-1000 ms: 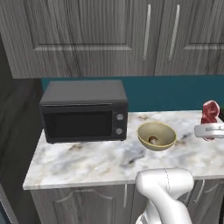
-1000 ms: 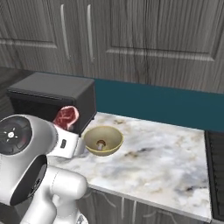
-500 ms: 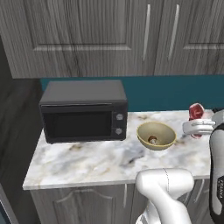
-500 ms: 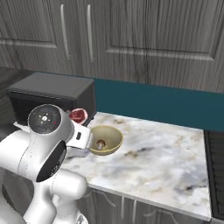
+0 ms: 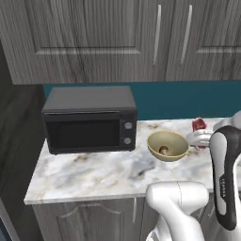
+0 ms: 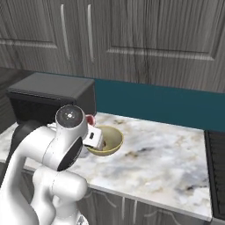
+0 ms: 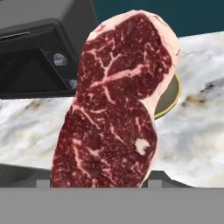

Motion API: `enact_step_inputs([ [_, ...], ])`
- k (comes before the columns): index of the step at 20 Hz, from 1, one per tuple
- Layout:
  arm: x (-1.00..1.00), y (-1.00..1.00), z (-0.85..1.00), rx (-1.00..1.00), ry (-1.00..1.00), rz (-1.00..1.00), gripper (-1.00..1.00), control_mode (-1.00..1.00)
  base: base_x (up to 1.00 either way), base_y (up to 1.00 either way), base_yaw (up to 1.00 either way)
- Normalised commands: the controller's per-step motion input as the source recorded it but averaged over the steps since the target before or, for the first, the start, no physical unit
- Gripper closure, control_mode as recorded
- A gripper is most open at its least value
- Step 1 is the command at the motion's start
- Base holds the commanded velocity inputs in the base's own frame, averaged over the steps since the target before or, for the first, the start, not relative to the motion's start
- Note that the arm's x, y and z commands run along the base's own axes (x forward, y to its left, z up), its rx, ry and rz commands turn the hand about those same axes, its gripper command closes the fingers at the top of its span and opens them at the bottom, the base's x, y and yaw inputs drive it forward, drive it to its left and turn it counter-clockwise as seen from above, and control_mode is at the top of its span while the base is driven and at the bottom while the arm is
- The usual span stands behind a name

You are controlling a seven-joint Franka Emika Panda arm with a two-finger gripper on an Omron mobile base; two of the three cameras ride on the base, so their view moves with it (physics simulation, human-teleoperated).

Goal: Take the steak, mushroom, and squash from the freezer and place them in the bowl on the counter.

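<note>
Hand view: steak (image 7: 116, 103) stands upright between the fingers, red with whitish marbling and a pale fat edge along its right side. Its lower end sits down where the fingers rise, so the fingers are closed on the steak; the tips themselves show as small grey blocks on either side of the meat. Behind the steak, a slice of the bowl (image 7: 168, 98) rim shows at the right, and the microwave (image 7: 39, 48) front with its knobs at upper left, all on the marbled table (image 7: 201, 113).

Left base view: steak (image 5: 198, 124) shows as a small red patch just right of the bowl (image 5: 167, 145), held above the table (image 5: 94, 172) by the white hand. A small tan object, the mushroom (image 5: 164, 150), lies inside the bowl. The microwave (image 5: 89, 118) stands just left of the bowl, not touching it.

Right base view: steak (image 6: 89, 119) peeks out beside the arm's round joint, at the left rim of the bowl (image 6: 105, 140). Table (image 6: 167, 154) is bare marble to the right of the bowl. Grey wood-grain wall cabinets (image 6: 132, 35) hang above.
</note>
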Motion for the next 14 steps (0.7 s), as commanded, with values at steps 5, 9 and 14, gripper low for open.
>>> enact_step_inputs([
  [5,0.57,0.01,-0.54,0.00,0.00,0.00,1.00,-1.00,0.00,0.00,0.00],
  [9,0.47,0.00,-0.54,0.00,0.00,0.00,1.00,-1.00,0.00,0.00,0.00],
  [14,0.50,0.00,-0.45,0.00,0.00,0.00,1.00,-1.00,0.00,0.00,0.00],
])
